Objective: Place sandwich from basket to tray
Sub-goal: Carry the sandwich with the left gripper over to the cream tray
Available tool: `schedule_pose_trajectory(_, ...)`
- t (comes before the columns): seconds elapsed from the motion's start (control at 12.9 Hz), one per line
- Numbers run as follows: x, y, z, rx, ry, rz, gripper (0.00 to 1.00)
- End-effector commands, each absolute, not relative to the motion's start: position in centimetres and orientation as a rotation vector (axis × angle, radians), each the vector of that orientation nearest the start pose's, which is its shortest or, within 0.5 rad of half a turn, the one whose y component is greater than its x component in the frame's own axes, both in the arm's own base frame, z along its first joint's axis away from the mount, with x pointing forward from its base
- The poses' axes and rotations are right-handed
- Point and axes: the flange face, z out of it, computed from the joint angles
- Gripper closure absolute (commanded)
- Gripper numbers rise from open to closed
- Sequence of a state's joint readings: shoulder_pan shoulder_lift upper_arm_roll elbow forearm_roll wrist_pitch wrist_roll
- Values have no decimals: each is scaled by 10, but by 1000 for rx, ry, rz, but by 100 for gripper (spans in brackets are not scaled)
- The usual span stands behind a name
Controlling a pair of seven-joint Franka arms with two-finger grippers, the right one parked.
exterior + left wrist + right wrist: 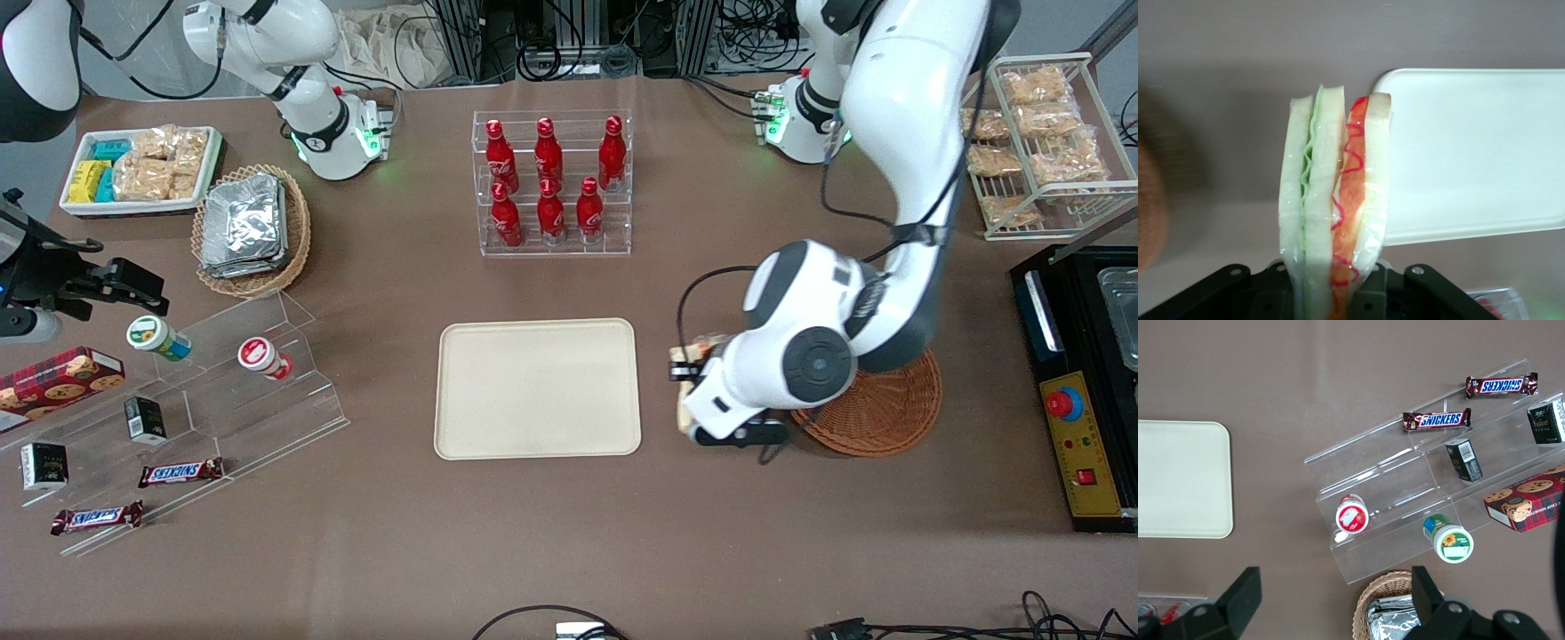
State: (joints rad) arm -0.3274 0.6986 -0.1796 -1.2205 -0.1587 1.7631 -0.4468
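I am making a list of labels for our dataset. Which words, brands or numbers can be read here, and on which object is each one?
"SNICKERS": on one chocolate bar on the clear acrylic stand.
"SNICKERS": on a second chocolate bar on that stand.
Red bottles: white script, too small to read.
Small black boxes, cookie box, two cups: print unreadable.
The sandwich, held by the left gripper between basket and tray, bears no text.

claw [683, 391] beside tray [537, 388], tray bare
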Motion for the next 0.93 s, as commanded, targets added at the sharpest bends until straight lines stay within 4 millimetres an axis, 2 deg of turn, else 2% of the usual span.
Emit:
schedule_pose_trajectory(0.0,647,-371,331,-3339,-30,394,95)
schedule_pose_trajectory(0.16,641,-390,297,-3338,-13,399,95)
schedule_pose_trajectory(0.47,623,-423,244,-3315,-67,429,93)
schedule_pose_trajectory(0.62,622,-424,226,-3311,-75,433,92)
schedule_pose_trajectory(0.85,615,-430,215,-3297,-57,450,89)
